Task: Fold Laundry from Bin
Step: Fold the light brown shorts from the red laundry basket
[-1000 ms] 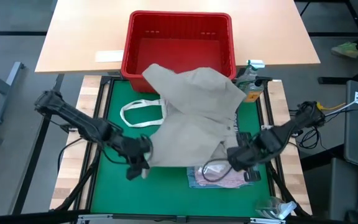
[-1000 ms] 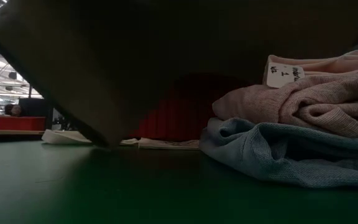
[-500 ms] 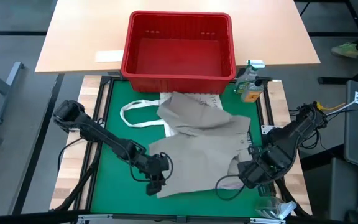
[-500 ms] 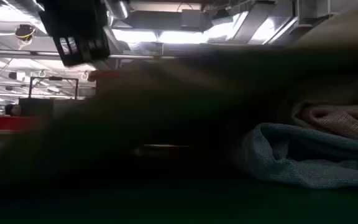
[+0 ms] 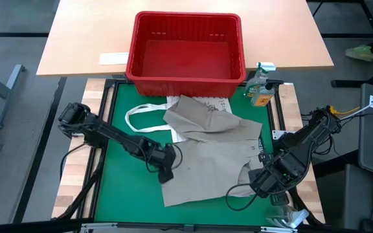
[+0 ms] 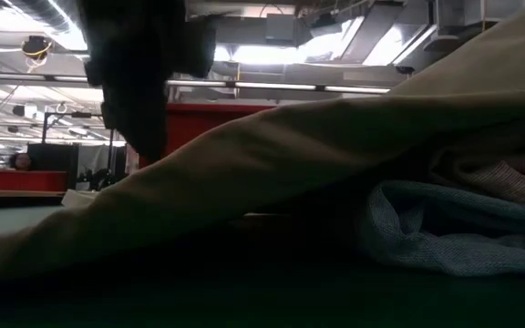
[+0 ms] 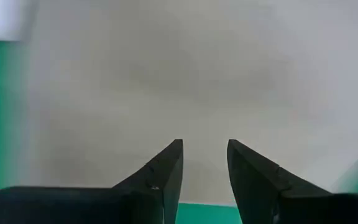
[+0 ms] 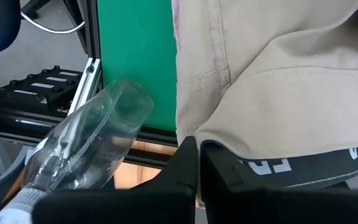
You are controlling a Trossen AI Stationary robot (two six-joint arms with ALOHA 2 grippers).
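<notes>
The red bin (image 5: 186, 45) stands at the far side; no cloth shows in it. A khaki garment (image 5: 209, 152) lies spread on the green mat (image 5: 122, 194), its far part over a white tote bag (image 5: 149, 120). In the low view it drapes (image 6: 317, 146) over a folded pile of a grey-blue piece (image 6: 445, 237) and a pink one (image 6: 509, 178). My left gripper (image 5: 166, 169) hangs open at the garment's near left edge, with nothing between its fingers (image 7: 205, 168). My right gripper (image 5: 264, 181) is shut on the garment's near right corner. My right gripper pinches the khaki garment's edge with the black lettered band (image 8: 278, 167) between its two fingers (image 8: 188, 165), at the garment's near right corner. The cloth beyond the fingers lies slack on the mat and the pile.
A clear plastic bottle (image 8: 86, 143) lies right beside my right gripper, at the table's near right corner (image 5: 283, 217). A small bottle (image 5: 261, 87) stands right of the bin. Bare green mat lies to the left and near left.
Both grippers drew the khaki garment from the bin's rim toward the near edge and laid it flat over the folded pile. My left gripper then opened, let go of the cloth and moved back a little toward the far edge. My right gripper kept its hold.
</notes>
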